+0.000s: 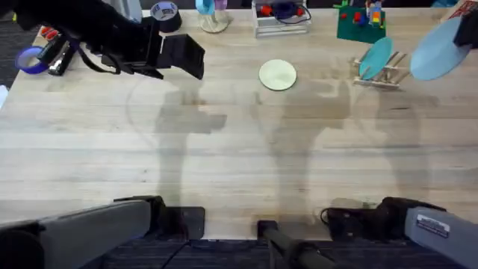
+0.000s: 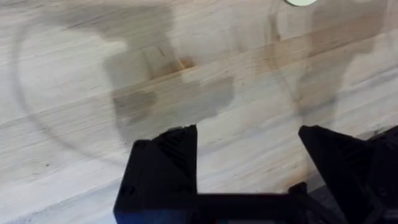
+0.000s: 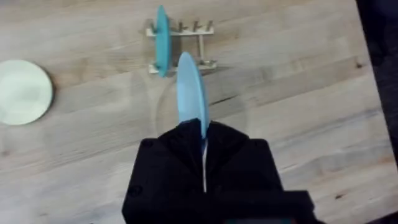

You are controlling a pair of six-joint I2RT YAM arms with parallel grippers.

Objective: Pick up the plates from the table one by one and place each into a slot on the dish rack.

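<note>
My right gripper (image 3: 202,134) is shut on the edge of a light blue plate (image 3: 189,93), held on edge in the air just short of the dish rack (image 3: 186,46). From overhead this plate (image 1: 441,48) hangs to the right of the rack (image 1: 385,73). A teal plate (image 1: 376,57) stands in one slot of the rack. The pale yellow plate (image 1: 278,75) lies flat on the table (image 1: 239,149), left of the rack. My left gripper (image 1: 183,56) is open and holds nothing, hovering over bare wood (image 2: 249,155) far left of the yellow plate (image 2: 301,2).
Along the far edge stand a black tape roll (image 1: 164,13), a white wire rack (image 1: 280,19) and a green toy set (image 1: 361,22). A purple tape roll (image 1: 30,60) lies at the far left.
</note>
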